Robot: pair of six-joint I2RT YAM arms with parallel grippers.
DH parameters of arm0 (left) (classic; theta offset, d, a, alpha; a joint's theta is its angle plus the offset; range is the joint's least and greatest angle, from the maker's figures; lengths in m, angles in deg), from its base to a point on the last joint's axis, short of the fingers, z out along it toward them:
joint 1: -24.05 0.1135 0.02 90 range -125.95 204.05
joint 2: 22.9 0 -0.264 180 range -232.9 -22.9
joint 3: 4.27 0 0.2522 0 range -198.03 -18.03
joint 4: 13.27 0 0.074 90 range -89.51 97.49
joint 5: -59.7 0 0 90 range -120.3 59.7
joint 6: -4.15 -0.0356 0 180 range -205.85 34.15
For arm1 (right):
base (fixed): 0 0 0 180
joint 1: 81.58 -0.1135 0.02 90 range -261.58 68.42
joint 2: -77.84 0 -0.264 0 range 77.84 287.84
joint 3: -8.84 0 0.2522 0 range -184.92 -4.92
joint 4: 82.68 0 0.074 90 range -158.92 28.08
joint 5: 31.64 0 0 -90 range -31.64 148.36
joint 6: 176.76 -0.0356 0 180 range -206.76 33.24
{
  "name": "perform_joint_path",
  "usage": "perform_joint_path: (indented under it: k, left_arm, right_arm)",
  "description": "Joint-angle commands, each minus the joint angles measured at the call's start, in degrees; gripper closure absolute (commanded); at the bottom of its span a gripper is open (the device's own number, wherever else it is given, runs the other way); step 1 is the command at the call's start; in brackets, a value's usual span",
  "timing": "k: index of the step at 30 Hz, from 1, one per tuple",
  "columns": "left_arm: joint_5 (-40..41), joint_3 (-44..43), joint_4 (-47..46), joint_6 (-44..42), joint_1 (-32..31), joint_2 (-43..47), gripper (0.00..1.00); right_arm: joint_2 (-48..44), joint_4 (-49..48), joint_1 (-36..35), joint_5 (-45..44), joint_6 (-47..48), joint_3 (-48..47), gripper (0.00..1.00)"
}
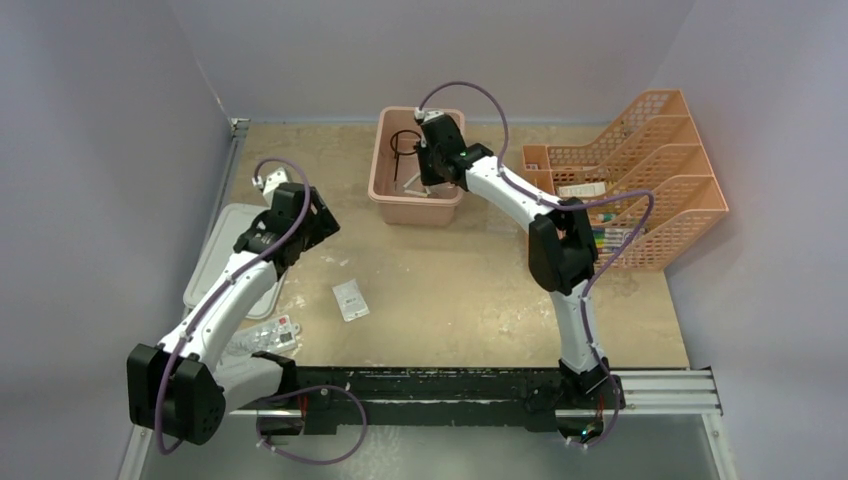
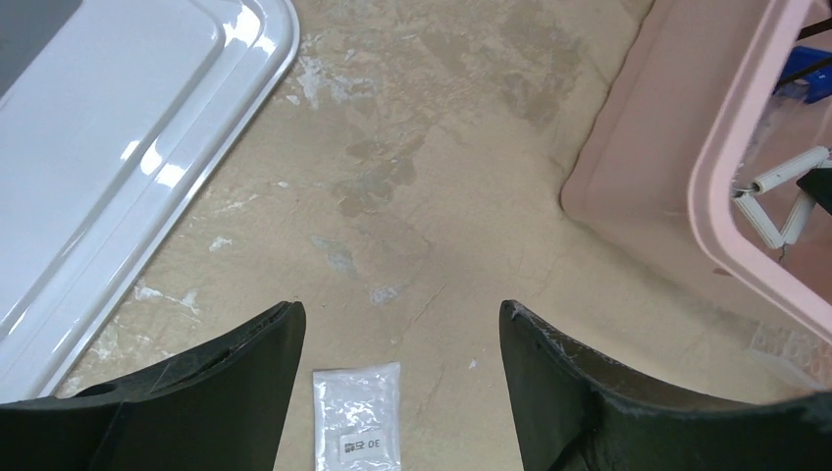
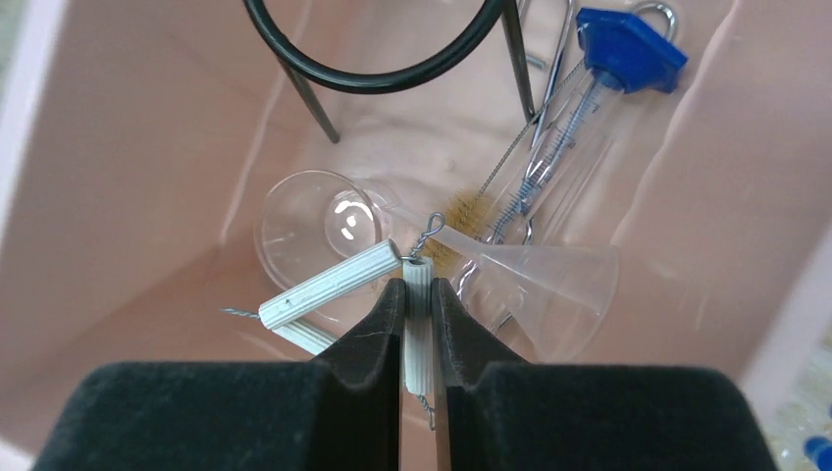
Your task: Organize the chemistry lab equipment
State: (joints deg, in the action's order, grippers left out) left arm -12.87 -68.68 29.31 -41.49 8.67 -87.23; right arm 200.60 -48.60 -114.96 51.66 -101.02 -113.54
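Observation:
My right gripper point(image 3: 419, 294) is shut on one white ribbed tube of the wire triangle point(image 3: 334, 285), held inside the pink tub point(image 1: 385, 190). Below it in the tub lie a clear funnel point(image 3: 549, 285), a clear round dish point(image 3: 314, 221), the black wire ring with stem point(image 3: 373, 74), a blue-capped clear cylinder point(image 3: 589, 108) and metal tongs point(image 3: 554, 59). My left gripper point(image 2: 402, 324) hangs open over the table, a small white packet point(image 2: 358, 412) just below its fingers. That packet point(image 1: 350, 300) lies at the front left of the table. A clear bagged item point(image 1: 265, 338) lies by the left arm.
A white lid point(image 1: 225, 250) lies flat at the left, partly under the left arm. Orange mesh organizer racks point(image 1: 640, 170) stand at the back right with small items inside. The pink tub's wall point(image 2: 667, 177) is to the right of the left gripper.

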Motion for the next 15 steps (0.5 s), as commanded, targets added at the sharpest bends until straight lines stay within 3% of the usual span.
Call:
perform_joint_path:
  k: [1, 15]
  left_arm:
    - [1.09, 0.90, -3.04, -0.67, 0.35, -2.70, 0.29]
    - [-1.39, 2.58, -0.87, 0.52, 0.35, -5.18, 0.29]
  right_arm:
    - [0.47, -1.06, -0.67, -0.21, 0.16, -3.20, 1.00]
    - [4.45, -3.65, -0.87, 3.15, -1.79, -2.84, 0.98]
